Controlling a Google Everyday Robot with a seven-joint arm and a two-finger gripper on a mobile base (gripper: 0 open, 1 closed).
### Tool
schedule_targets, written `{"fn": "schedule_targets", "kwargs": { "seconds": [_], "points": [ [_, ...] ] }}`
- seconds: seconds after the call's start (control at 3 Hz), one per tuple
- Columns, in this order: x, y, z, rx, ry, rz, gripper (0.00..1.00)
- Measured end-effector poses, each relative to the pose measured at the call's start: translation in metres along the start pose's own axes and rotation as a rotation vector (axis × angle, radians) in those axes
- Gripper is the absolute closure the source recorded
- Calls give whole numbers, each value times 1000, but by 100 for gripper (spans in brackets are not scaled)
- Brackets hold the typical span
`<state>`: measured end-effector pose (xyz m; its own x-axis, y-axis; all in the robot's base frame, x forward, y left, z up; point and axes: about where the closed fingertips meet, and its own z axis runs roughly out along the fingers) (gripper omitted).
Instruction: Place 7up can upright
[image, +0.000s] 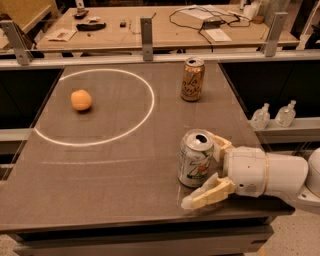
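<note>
The 7up can (195, 158), white-silver with green lettering and a red spot, stands upright near the front right of the dark table (100, 170). Its opened silver top faces up. My gripper (203, 171) comes in from the right at table height and straddles the can. It is open: the near finger (209, 193) lies on the table with a small gap to the can's base, and the far finger (222, 146) shows just behind the can.
A brown-orange can (192, 79) stands upright at the back right. An orange (81, 99) lies inside a white circle (145, 122) marked on the table. Two small clear bottles (272, 115) stand on a ledge past the right edge. A cluttered desk (165, 25) lies behind.
</note>
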<state>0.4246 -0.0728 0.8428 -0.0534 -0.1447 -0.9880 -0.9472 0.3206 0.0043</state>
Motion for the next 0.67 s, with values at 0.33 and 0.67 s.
{"fn": "schedule_targets", "kwargs": {
  "seconds": [0.33, 0.67],
  "points": [
    [-7, -5, -2, -50, -8, 6, 0],
    [-18, -16, -8, -112, -18, 0, 0]
  ]
}}
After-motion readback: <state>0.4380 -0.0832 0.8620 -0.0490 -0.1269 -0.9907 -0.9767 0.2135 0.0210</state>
